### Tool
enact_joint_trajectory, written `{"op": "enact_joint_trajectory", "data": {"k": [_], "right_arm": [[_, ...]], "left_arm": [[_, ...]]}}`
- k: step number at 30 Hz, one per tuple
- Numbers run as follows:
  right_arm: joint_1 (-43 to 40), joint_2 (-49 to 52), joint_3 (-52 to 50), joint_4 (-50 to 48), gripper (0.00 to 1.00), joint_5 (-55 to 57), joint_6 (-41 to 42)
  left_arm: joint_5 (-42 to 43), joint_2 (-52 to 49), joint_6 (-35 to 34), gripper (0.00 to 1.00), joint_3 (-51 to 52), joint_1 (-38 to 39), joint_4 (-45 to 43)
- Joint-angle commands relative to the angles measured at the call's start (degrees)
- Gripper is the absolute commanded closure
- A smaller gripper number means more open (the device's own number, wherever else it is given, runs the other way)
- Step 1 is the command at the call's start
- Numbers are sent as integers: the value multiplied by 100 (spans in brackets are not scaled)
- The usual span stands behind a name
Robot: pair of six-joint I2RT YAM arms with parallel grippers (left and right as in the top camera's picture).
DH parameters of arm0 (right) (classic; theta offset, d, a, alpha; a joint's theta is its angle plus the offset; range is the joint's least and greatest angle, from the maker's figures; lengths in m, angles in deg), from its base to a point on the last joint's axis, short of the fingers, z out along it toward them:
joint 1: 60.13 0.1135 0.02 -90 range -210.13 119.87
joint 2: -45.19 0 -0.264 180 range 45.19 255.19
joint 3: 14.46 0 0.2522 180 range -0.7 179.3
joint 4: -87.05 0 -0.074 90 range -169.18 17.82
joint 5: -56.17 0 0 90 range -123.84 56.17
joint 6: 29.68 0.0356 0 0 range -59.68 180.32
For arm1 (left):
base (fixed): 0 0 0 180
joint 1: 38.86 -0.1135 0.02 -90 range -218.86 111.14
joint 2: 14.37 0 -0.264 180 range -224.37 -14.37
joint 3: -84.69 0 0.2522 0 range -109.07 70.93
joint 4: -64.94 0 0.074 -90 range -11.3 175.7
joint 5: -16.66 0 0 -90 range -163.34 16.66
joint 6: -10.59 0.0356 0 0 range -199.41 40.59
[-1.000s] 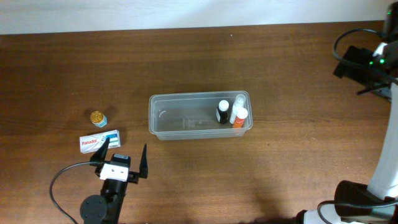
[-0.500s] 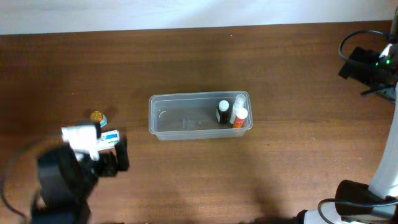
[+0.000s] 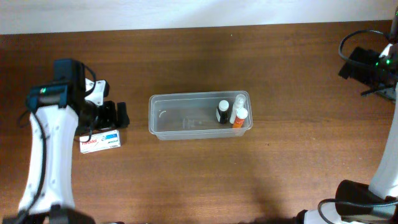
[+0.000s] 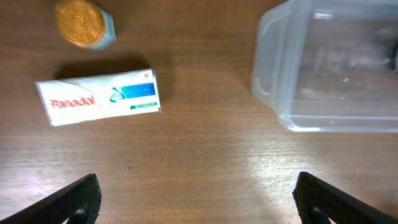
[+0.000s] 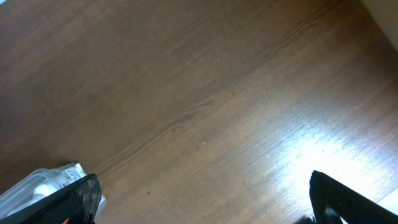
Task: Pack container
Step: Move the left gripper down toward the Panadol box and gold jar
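Observation:
The clear plastic container (image 3: 186,122) sits mid-table. At its right end it holds a white-capped black bottle (image 3: 222,112), a white spray bottle (image 3: 238,103) and a white-capped orange bottle (image 3: 239,117). My left gripper (image 3: 114,116) is open and empty, left of the container and just above a white Panadol box (image 3: 99,142). In the left wrist view the open jaws (image 4: 202,205) hover over bare wood, with the box (image 4: 99,98), a gold-lidded jar (image 4: 84,23) and the container's end (image 4: 273,74) ahead. My right gripper (image 5: 205,202) is open and empty, far right.
The right arm (image 3: 370,65) hangs at the table's far right edge; its view catches only a corner of the container (image 5: 53,180). A cable loops by the right arm. The table's back edge meets a white wall.
My left arm swung from the front edge up to the left side; its gripper now sits by the Panadol box and covers the jar from overhead. The right arm stayed about still.

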Motion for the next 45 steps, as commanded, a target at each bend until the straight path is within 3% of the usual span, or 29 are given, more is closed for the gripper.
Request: {"op": "enact_joint_trajectory", "data": {"k": [1, 7, 17, 23, 29, 45], "right_arm": [[-20, 15, 44, -2, 2, 52, 52], [-20, 15, 44, -2, 2, 52, 52], [-20, 15, 44, -2, 2, 52, 52], [-20, 15, 44, -2, 2, 52, 52], [-20, 15, 42, -2, 2, 52, 52], [-20, 15, 44, -2, 2, 52, 50]], "left_arm": [[66, -435, -382, 1, -87, -162, 11], [120, -564, -1554, 0, 330, -535, -483], [101, -557, -5364, 0, 2164, -1038, -2041], [-400, -557, -6419, 0, 2699, -1274, -2743], [-890, -557, -6441, 0, 2699, -1283, -3202], [-992, -562, -6461, 1, 2763, -1283, -3624]]}}
